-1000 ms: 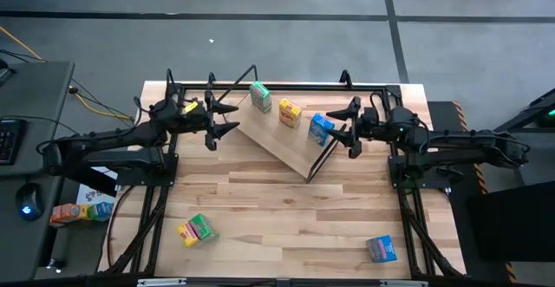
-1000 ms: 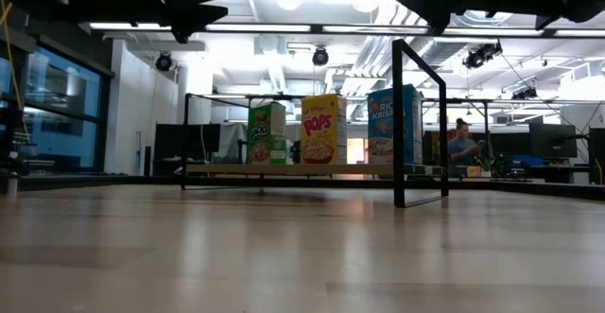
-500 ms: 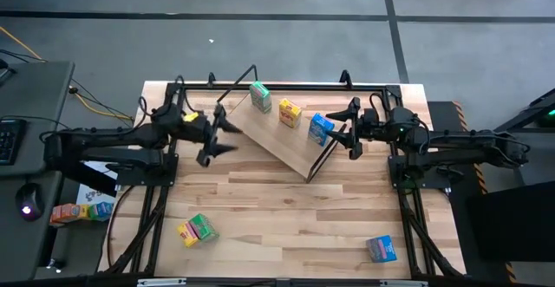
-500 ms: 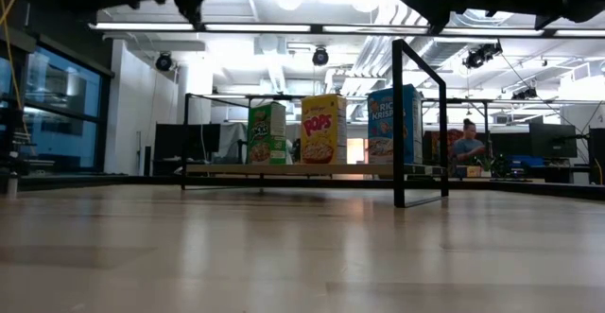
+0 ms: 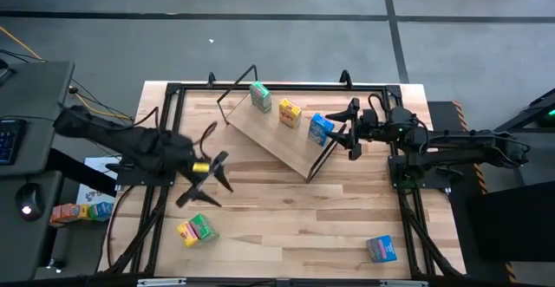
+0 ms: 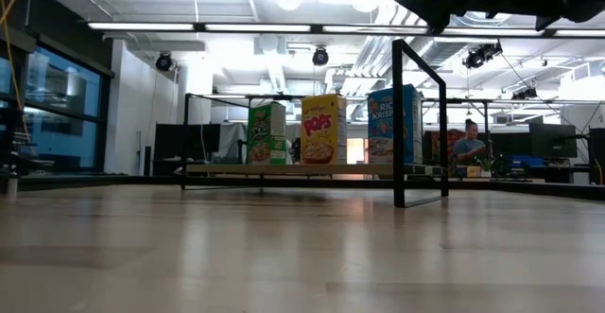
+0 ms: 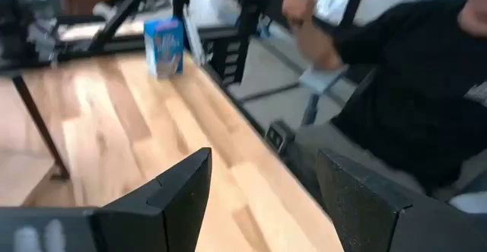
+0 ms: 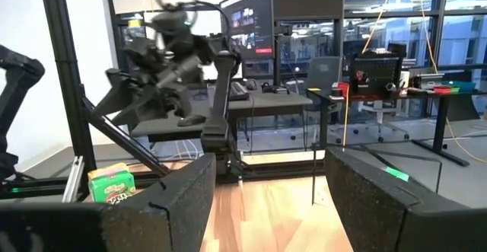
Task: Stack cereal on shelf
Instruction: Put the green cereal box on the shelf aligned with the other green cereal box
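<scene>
Cardboard cereal boxes, light and stiff, best pinched across their narrow sides, are waiting as the left tool (image 5: 205,180), released and empty, is moving toward the green-and-yellow pair (image 5: 197,230) on the wooden surface (image 5: 286,218), while the right tool (image 5: 345,128), also released, is idling beside the shelf (image 5: 277,140).

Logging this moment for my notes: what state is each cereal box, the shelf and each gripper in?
Green box: upright on the shelf.
Yellow box: upright on the shelf.
Blue box: upright on the shelf.
Green and yellow pair: lying on the table, touching.
Second blue box: on the table, near the front right corner.
Shelf: set askew across the table.
Left gripper: open, empty, behind the pair and moving toward it.
Right gripper: open, empty, beside the shelf.
</scene>
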Robot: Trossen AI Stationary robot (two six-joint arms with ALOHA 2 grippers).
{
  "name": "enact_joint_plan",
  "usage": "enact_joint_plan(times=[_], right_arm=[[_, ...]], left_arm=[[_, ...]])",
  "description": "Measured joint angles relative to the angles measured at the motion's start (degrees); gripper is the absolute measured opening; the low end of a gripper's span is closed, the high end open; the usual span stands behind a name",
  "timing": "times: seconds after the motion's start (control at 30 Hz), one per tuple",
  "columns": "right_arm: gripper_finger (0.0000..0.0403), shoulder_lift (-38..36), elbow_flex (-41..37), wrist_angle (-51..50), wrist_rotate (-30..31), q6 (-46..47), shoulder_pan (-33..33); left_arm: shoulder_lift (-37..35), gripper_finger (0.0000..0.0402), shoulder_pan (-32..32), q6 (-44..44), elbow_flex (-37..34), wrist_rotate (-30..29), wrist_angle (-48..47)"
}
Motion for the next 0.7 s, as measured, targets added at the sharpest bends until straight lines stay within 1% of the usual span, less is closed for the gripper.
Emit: enact_joint_plan(times=[0.07,0.2,0.27,0.33,0.4,0.47,0.57,0.7], right_arm=[[0.024,0.0,0.0,-0.65,0.0,-0.01,0.0],[0.024,0.0,0.0,-1.63,0.02,0.23,0.0],[0.024,0.0,0.0,-1.84,0.01,0.23,0.0],[0.024,0.0,0.0,-1.87,0.02,0.29,0.0],[0.024,0.0,0.0,-1.91,0.02,0.35,0.0],[0.024,0.0,0.0,-2.06,0.02,0.43,0.0],[0.024,0.0,0.0,-2.31,0.02,0.43,0.0],[0.024,0.0,0.0,-3.0,0.02,0.43,0.0]], left_arm=[[0.0,0.0227,-4.95,-2.03,0.74,-6.07,-3.12],[0.83,0.0227,-14.43,-9.13,0.9,-18.17,-7.08],[2.24,0.0227,-18.73,-12.36,0.9,-22.71,-8.48],[4.36,0.0227,-22.27,-14.37,0.9,-25.64,-8.68],[6.91,0.0227,-25.02,-15.72,0.9,-27.22,-8.66],[9.58,0.0227,-26.89,-17.39,0.9,-27.47,-8.63],[13.03,0.0227,-29.16,-21.32,0.9,-27.38,-8.71],[15.96,0.0227,-31.53,-27.09,0.9,-25.6,-9.21]])
